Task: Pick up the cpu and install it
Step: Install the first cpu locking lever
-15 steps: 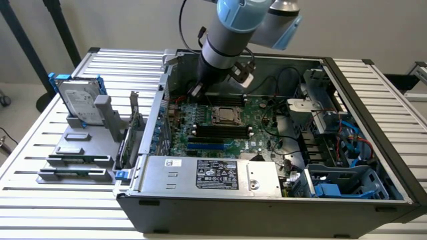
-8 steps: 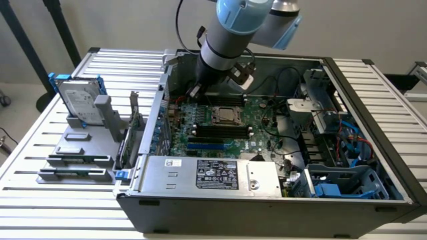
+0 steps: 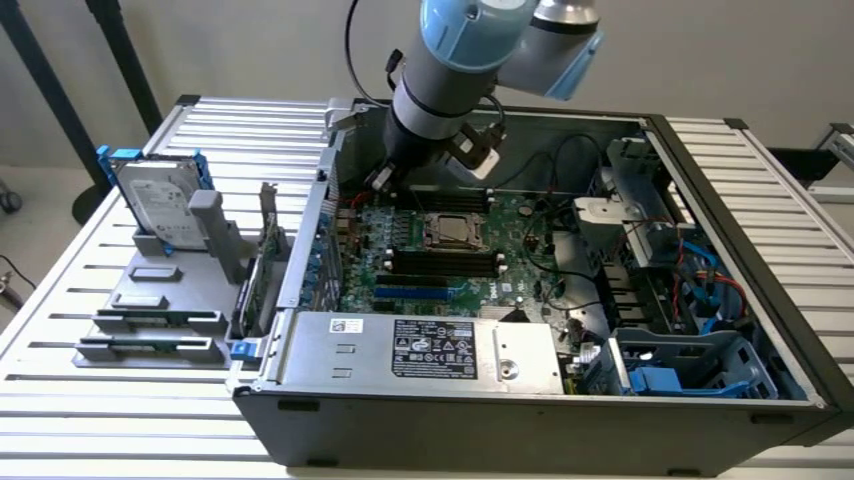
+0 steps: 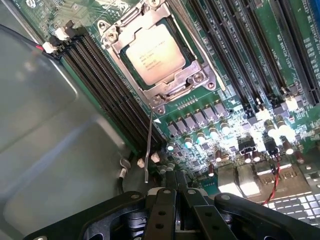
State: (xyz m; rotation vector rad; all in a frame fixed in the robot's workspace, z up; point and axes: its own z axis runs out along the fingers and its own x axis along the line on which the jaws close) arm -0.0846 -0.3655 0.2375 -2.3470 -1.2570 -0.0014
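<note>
Wrist view: gripper (image 4: 176, 176) pressed together, base cut off, cpu (image 4: 155, 52) socketed beyond.

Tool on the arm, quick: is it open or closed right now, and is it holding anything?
Tool: closed, holding nothing that can be seen; the cpu lies in its socket, apart from it.

Hard drive (image 3: 158, 205) upright on grey stand (image 3: 180, 300); open computer case (image 3: 534, 425) beside.
</note>
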